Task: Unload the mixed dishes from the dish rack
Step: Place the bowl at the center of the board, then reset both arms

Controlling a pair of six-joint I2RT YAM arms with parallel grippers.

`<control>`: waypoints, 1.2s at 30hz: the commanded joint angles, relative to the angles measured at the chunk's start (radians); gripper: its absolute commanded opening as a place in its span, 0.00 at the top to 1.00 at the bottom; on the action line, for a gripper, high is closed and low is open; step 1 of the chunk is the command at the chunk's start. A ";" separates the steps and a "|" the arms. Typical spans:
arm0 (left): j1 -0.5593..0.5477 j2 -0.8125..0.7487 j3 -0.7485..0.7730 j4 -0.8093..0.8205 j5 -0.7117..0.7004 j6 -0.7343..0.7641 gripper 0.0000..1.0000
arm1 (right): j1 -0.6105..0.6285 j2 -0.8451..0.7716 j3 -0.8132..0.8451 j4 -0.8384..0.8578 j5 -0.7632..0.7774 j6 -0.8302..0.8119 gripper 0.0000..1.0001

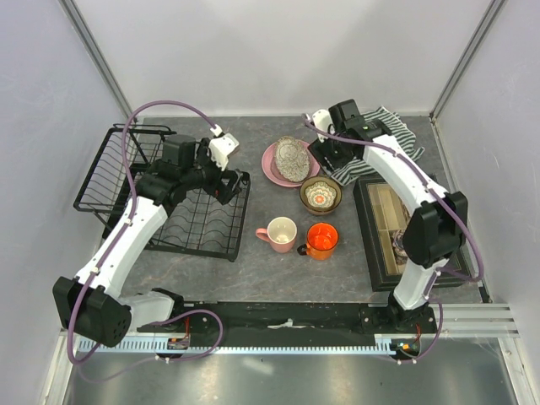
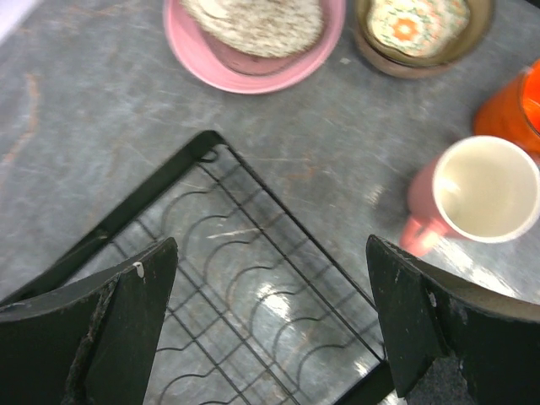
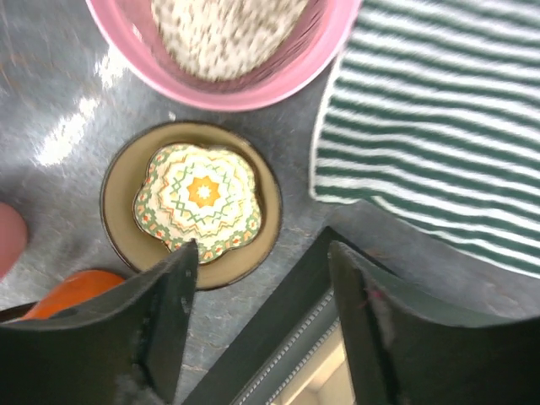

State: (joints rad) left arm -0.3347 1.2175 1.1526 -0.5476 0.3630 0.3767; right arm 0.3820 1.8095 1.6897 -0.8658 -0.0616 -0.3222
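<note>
The black wire dish rack (image 1: 169,190) stands at the left with no dishes in it; its tray corner shows in the left wrist view (image 2: 253,278). On the table lie the pink plate (image 1: 272,164) with the patterned oval dish (image 1: 293,158) on it, the tan-brown bowl (image 1: 321,198) holding the floral bowl (image 1: 321,195), the pink mug (image 1: 280,234) and the orange mug (image 1: 321,240). My left gripper (image 1: 232,187) is open and empty over the rack's right edge. My right gripper (image 1: 331,156) is open and empty above the table beside the tan-brown bowl (image 3: 126,194).
A green striped cloth (image 1: 396,139) lies at the back right. The dark compartmented box (image 1: 396,232) sits at the right, its corner under my right gripper (image 3: 278,337). Grey walls enclose the table on three sides.
</note>
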 commanded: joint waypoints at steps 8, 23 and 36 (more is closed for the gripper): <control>0.013 -0.022 0.050 0.263 -0.238 -0.148 0.01 | -0.003 -0.205 0.061 0.146 0.222 0.089 0.02; 0.048 0.004 0.208 0.356 -0.413 -0.174 0.01 | -0.058 -0.369 -0.165 0.545 0.485 0.189 0.02; 0.175 -0.001 0.141 0.524 -0.426 -0.222 0.01 | -0.121 -0.447 -0.289 0.735 0.566 0.198 0.02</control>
State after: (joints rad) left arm -0.1917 1.2182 1.3258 -0.1207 -0.0689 0.2058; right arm 0.2581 1.3926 1.4338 -0.2249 0.4477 -0.1284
